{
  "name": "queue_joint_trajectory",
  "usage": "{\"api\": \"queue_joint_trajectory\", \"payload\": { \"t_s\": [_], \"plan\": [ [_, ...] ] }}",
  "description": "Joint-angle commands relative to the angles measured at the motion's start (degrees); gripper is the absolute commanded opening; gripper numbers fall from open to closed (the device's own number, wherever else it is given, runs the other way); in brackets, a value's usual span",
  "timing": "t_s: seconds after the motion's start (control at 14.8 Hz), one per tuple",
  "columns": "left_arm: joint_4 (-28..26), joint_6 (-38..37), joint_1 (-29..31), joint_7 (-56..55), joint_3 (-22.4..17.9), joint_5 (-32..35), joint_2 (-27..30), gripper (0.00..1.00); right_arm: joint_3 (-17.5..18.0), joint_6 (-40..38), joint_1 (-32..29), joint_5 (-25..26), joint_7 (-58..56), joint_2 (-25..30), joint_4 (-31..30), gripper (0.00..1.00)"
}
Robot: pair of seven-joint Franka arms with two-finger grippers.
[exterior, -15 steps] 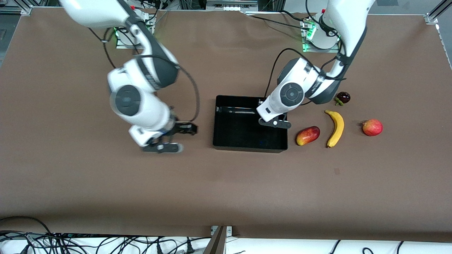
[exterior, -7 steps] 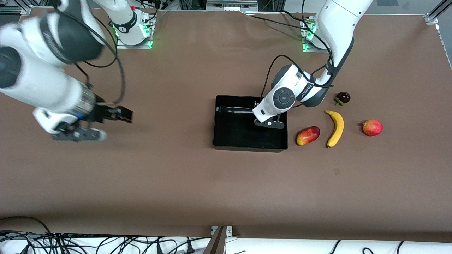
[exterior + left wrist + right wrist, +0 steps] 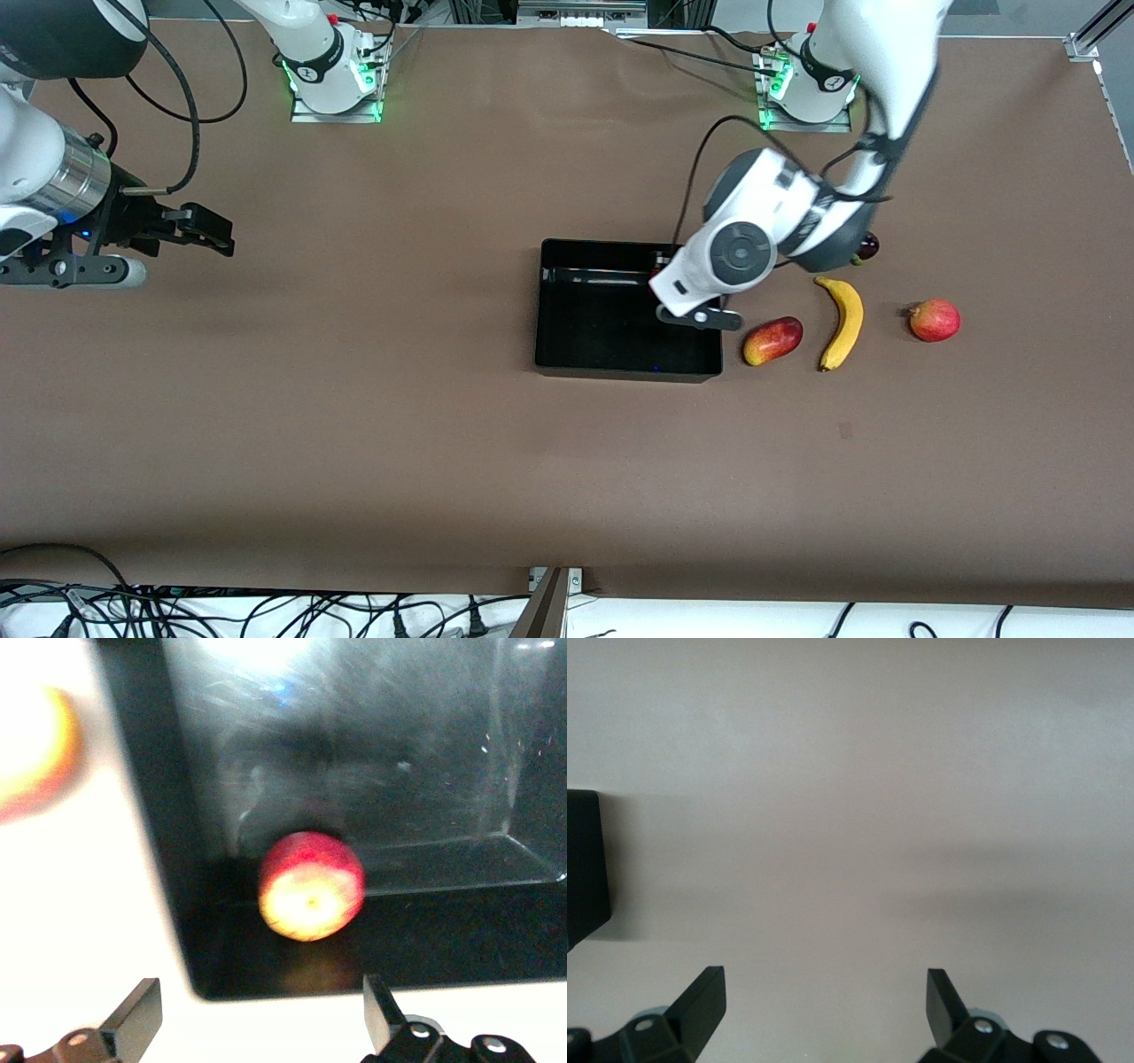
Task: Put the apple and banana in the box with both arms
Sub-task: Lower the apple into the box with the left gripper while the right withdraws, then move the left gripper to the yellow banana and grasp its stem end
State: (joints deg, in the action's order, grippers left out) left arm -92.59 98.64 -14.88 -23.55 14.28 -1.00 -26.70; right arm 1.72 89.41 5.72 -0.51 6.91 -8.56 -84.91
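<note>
Left gripper [image 3: 257,1028] held over the box [image 3: 567,354] corner, spread wide and empty, apple [image 3: 311,886] seen in the box below, right gripper [image 3: 824,1014] poised over bare counter [image 3: 354,425], likewise spread and empty, banana [image 3: 842,321] at 3 o'clock of the box.

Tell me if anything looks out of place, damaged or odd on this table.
Nothing looks spilled or damaged. The apple lies in a corner of the box, under the open left gripper. The banana is outside the box, on the table beside the mango. The open right gripper is over bare table.
</note>
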Motion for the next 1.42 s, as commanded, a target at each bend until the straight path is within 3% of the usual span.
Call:
{"api": "queue_joint_trajectory", "payload": {
  "t_s": [0.0,0.34,0.54,0.74,1.15,1.35],
  "plan": [
    [6.37,-7.67,4.14,4.36,-0.39,7.73,-0.64,1.00,0.22,1.29,-0.18,-0.37,-0.85,1.53,-2.10,1.00],
    [5.32,-5.06,12.67,25.18,-0.39,16.11,-4.14,1.00,0.39,0.59,0.08,0.42,-0.76,1.26,-0.09,1.00],
    [-3.26,10.80,20.13,33.37,-0.39,16.91,-5.03,1.00,0.39,0.76,0.17,0.60,-0.76,1.26,0.27,1.00],
    [-11.10,25.43,23.75,39.28,-0.39,16.91,-6.16,1.00,0.39,0.41,0.17,0.25,0.12,1.26,0.27,1.00],
    [-17.35,26.34,25.43,39.37,-0.31,16.91,-6.26,1.00,0.22,1.29,-0.01,2.00,-0.06,1.09,0.27,1.00],
    [-17.54,25.64,25.16,39.72,-0.31,16.91,-6.09,0.37,0.22,1.29,-0.01,2.27,0.03,1.00,0.27,1.00]
  ]
}}
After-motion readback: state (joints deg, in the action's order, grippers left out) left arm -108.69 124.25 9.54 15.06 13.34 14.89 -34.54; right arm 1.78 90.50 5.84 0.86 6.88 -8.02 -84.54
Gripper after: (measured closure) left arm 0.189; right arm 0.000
